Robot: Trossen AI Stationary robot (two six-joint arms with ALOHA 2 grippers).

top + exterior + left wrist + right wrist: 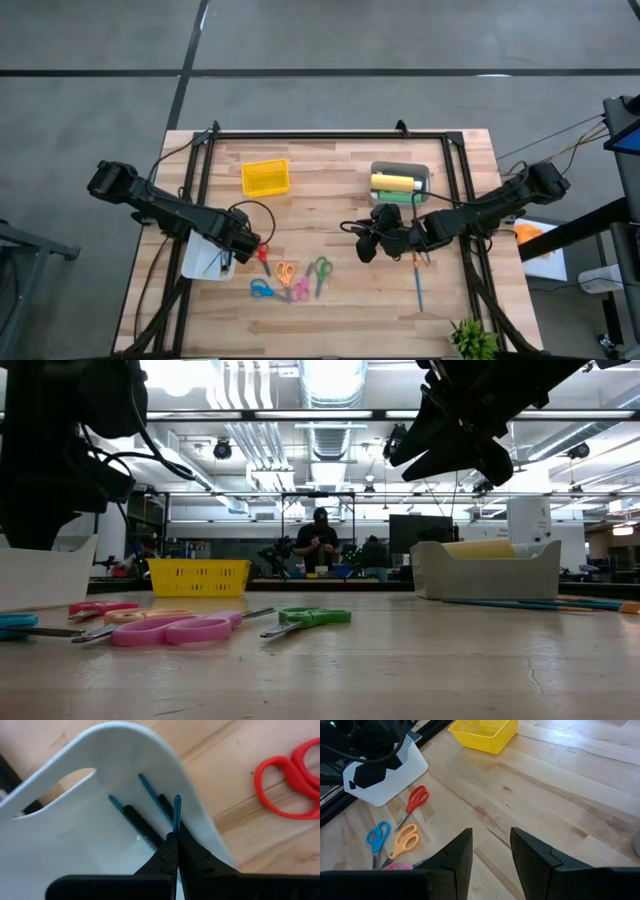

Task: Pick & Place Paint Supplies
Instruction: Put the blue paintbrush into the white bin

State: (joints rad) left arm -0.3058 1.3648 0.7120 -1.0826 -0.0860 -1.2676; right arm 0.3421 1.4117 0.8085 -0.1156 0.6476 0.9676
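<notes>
My left gripper (pixel 238 240) points down into a white bin (pixel 200 258) at the table's left, shut on a thin teal stick (pixel 176 812). More sticks lie inside the bin: two, each teal at the end with a black part (pixel 140 822). A grey bin (pixel 400 166) at the far right holds a yellow bottle (pixel 393 182) and a green bottle (pixel 396 197). Another teal brush (pixel 418 285) lies flat on the table near the right front. My right gripper (pixel 490 852) hovers open above the table's middle, with nothing between its fingers. My left gripper pinches the teal stick's shaft (pixel 176 827) between its two fingertips (pixel 167 850). It comes from above, pointing down, with the stick running on along the fingers. The stick's free end (pixel 177 799) juts past the fingertips over the inside of the white bin (pixel 100 830).
A yellow basket (pixel 265 177) stands at the far middle. Several scissors lie near the front: red (pixel 263 253), orange (pixel 285 272), blue (pixel 262 290), pink (pixel 300 290), green (pixel 320 272). A small plant (pixel 470 340) stands at the near right corner. A person shows far behind the table (pixel 318 540).
</notes>
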